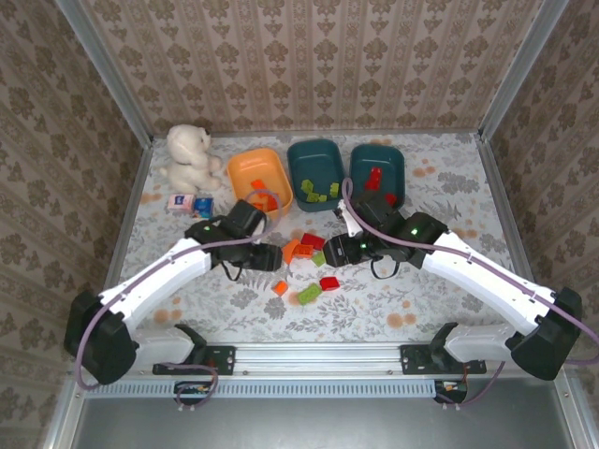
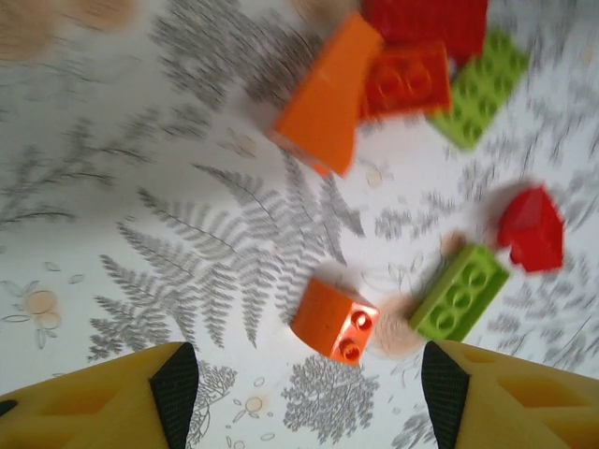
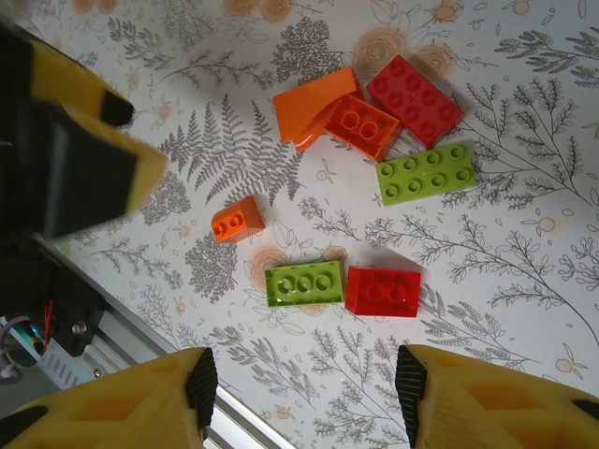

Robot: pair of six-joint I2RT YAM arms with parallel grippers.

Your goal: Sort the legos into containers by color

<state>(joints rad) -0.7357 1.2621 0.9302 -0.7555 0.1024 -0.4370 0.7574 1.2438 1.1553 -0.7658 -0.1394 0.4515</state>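
Three containers stand at the back: an orange tub [image 1: 259, 173] holding orange bricks, a teal tub [image 1: 314, 164] with green bricks, and a teal tub [image 1: 377, 168] with red ones. Loose legos lie mid-table between my grippers. My left gripper [image 1: 266, 255] [image 2: 309, 398] is open and empty just short of a small orange brick [image 2: 337, 321] [image 3: 236, 223], with a green brick [image 2: 459, 292] to the right of it. My right gripper [image 1: 336, 251] [image 3: 304, 383] is open above the table. Beyond it a green brick [image 3: 302, 283] lies against a red brick [image 3: 382, 290]. Farther off sit two orange bricks [image 3: 314, 108], a red brick [image 3: 414, 98] and a green brick [image 3: 424, 173].
A white plush toy [image 1: 192, 157] and a small blue-and-white box [image 1: 190, 203] sit at the back left. The metal rail [image 1: 318, 355] [image 3: 122, 337] runs along the near table edge. The left gripper's yellow finger [image 3: 75, 140] juts into the right wrist view at top left.
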